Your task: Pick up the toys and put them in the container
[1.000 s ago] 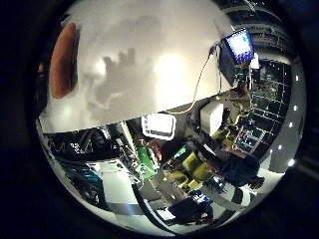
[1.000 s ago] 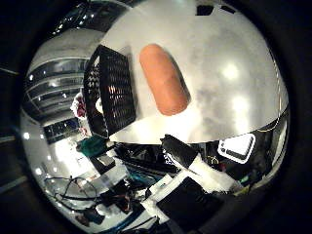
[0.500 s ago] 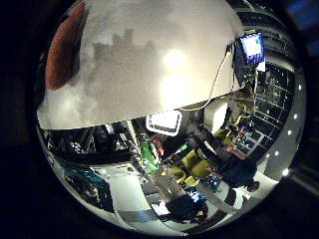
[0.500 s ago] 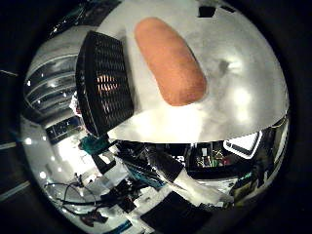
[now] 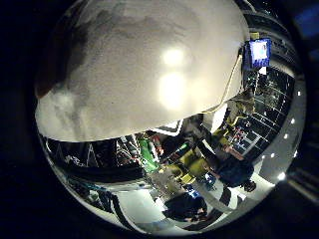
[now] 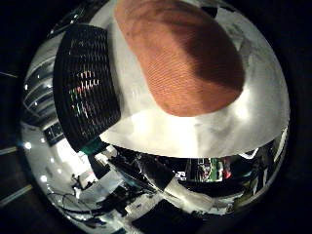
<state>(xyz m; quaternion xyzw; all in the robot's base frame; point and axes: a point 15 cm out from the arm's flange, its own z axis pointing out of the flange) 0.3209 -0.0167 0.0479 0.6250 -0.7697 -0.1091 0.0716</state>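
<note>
- The counter (image 5: 149,59) is a pale, glossy surface that takes up most of what the palm looks out on, with lamp glare on it and a broad dark shadow across it. I take that shadow to be the hand's own.
- The container (image 6: 85,92) is a black mesh basket standing on the counter just beside the toy, at about nine o'clock from it in the thumb-side view. There is a narrow strip of bare counter between them, so they look close but not touching.
- The toy (image 6: 180,53) is an orange-brown, sausage-shaped thing lying flat on the counter. It fills much of the thumb-side view, so I judge the palm to be right over it and near. Its long axis runs roughly from eleven o'clock to five o'clock there, more or less alongside the container's near wall. Part of it lies in shadow.
- The same toy shows only as a dim reddish sliver at nine o'clock on the little-finger side, so it sits toward the thumb side of the palm.
- No part of the hand or its fingers shows in either view, so I cannot tell whether the fingers are spread, pressed together or pinching anything.
- My guess is that the grasp has not closed yet, and it turns on the fingers wrapping across the toy's short width rather than along its length.
</note>
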